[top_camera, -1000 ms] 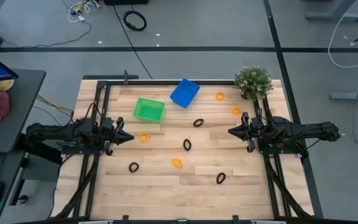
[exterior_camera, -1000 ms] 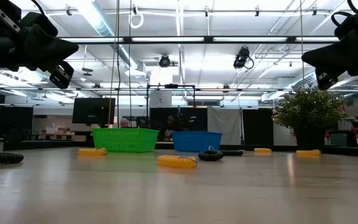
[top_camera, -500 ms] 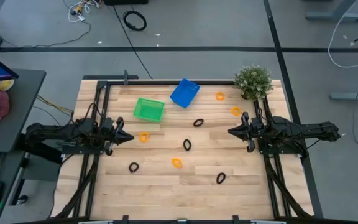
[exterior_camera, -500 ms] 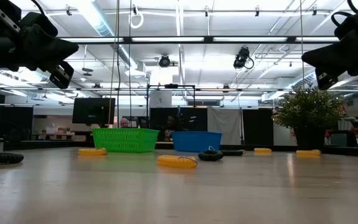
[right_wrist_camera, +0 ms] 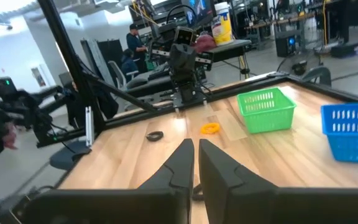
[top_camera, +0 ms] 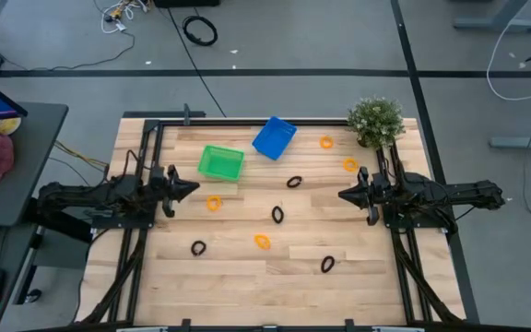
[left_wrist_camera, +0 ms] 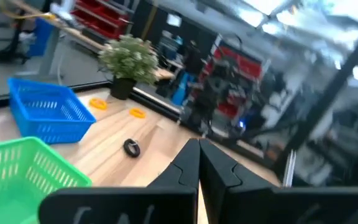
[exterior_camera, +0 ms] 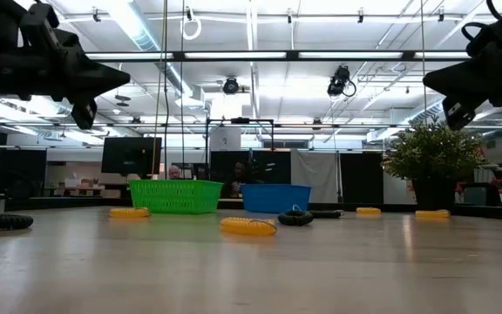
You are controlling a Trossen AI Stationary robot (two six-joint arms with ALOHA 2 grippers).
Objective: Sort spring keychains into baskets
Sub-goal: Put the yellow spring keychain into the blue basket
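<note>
I see a pale wood table [top_camera: 238, 267], matt and planked. Both baskets, green [top_camera: 220, 163] and blue [top_camera: 274, 137], look like glossy plastic mesh.

Two small square baskets are sitting on the bench in the upper middle of the high view. The green basket [top_camera: 221, 162] is lying square and empty; the blue basket [top_camera: 274, 137], also empty, is sitting just up and to its right, turned at an angle. Eight small coiled rings are lying scattered and apart, none in a basket. Orange rings are lying at upper right [top_camera: 326, 142], just below that [top_camera: 349, 165], below the green basket [top_camera: 214, 203] and at centre [top_camera: 263, 242]. Black rings are lying below the blue basket [top_camera: 293, 182], at centre [top_camera: 277, 215], at lower left [top_camera: 198, 247] and at lower right [top_camera: 327, 264].
</note>
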